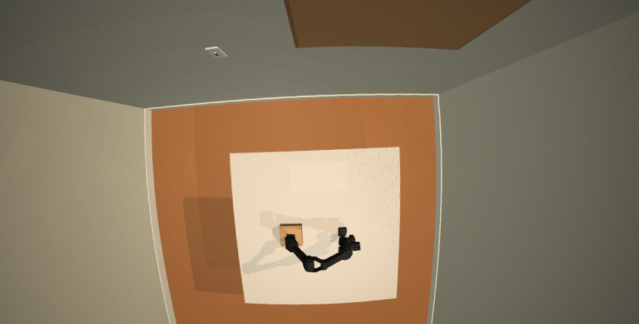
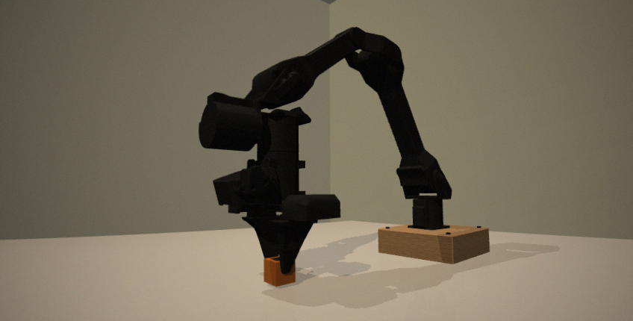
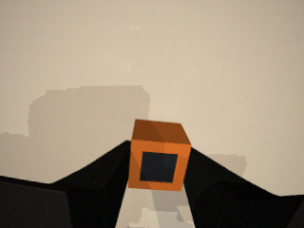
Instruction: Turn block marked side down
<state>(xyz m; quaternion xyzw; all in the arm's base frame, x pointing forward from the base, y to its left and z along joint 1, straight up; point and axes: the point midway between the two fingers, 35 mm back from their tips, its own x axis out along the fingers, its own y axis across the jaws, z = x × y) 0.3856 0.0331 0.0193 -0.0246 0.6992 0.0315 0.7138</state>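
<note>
The claw is closed on the block, one black finger against each of two opposite side faces, as the wrist view shows. The block is a small orange cube with a dark square mark on its top face, toward the camera. In the exterior view the block sits on the pale table, with the fingers reaching down around its upper half. It looks rigid and light, with flat, smooth faces that should take a firm pinch without crushing but could slip if gripped near an edge. The side faces are the sensible hold, leaving the marked face free to be rolled downward. Farther back stands the arm's wooden base. No brand, label or writing is legible anywhere.
</note>
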